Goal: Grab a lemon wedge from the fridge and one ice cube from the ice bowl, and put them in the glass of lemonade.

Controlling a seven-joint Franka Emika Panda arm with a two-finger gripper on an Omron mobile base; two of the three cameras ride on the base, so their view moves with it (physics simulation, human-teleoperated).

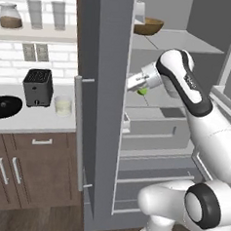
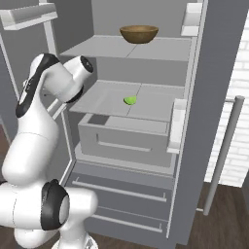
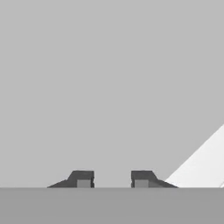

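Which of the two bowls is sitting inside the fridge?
The brown wooden bowl, on the top fridge shelf; the black ice bowl sits on the counter.

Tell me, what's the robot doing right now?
Gripper open, empty, at inner side of left fridge door. Lemon wedge on middle shelf, ungrabbed. Nothing blocking.

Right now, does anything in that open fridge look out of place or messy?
Nothing looks spilled or broken. The one oddity: the lemon wedge lies bare on the fridge shelf, with no plate beneath. A wooden bowl sits upright above.
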